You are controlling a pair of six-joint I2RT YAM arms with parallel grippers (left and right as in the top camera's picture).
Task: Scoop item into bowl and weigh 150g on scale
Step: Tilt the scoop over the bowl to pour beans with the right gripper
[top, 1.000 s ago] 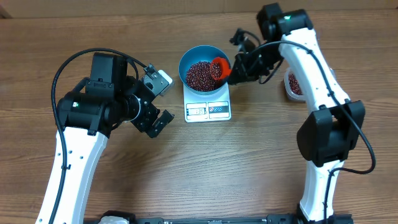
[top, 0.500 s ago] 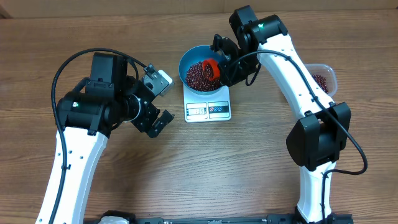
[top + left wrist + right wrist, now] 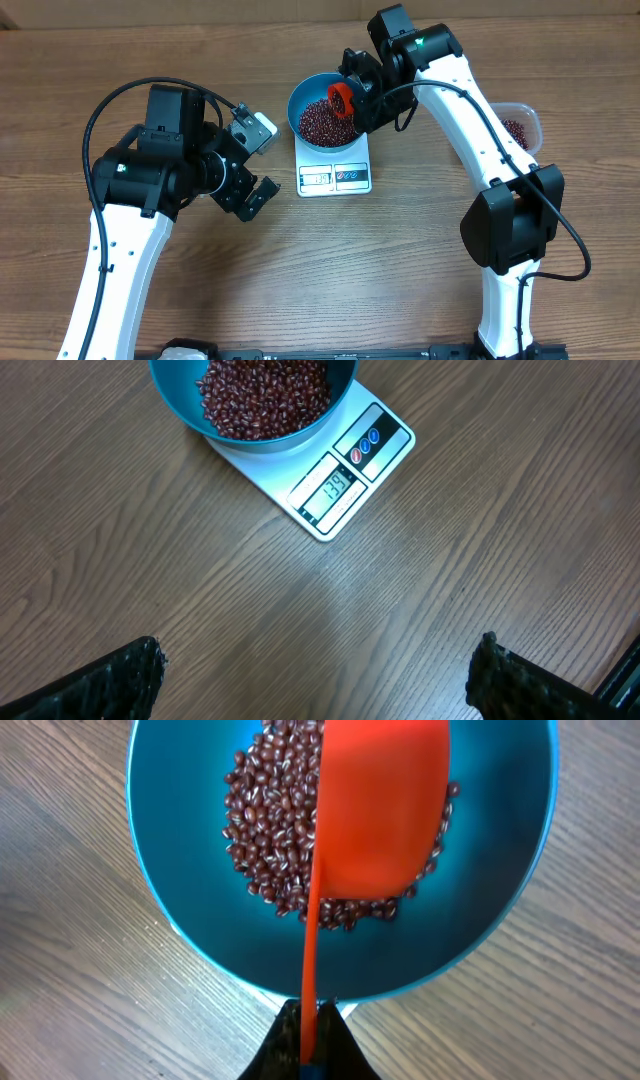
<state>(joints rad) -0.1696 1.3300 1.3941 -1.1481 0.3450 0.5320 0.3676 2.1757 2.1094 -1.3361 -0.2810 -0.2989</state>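
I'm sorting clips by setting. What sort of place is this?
Probably a robotics lab bench, not a kitchen: a left arm and a right arm work at a wood-grain table holding a scale, a blue bowl of beans and a plastic tub.

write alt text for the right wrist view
An orange scoop, held by its handle in the right gripper, is tipped on its side over a blue bowl of dark red-brown beans. A wooden table shows around the bowl.
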